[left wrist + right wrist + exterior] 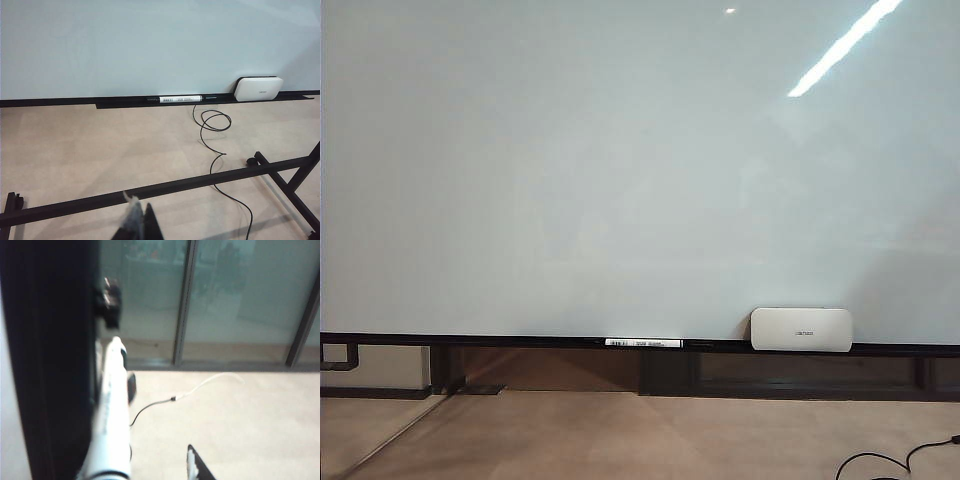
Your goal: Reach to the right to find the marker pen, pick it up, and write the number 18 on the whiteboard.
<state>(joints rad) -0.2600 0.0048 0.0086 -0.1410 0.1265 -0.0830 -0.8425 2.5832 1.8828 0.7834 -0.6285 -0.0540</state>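
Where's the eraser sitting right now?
The eraser stands on the whiteboard's dark lower rail, right of centre in the exterior view, with the barcode-labelled marker lying on the rail to its left.

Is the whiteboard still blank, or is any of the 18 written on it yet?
Blank. The whiteboard shows no strokes in the exterior or left wrist views, only a ceiling-light reflection. The barcode-labelled marker and eraser sit on its lower rail.

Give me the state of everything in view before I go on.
whiteboard, blank, no strokes yet.
barcode-labelled marker, lying flat on the rail.
eraser, standing on the rail against the whiteboard.
marker pen, blurred, beside the dark frame, not clamped.
right pincer, half open by the marker pen.
left pincer, facing the whiteboard, closed.
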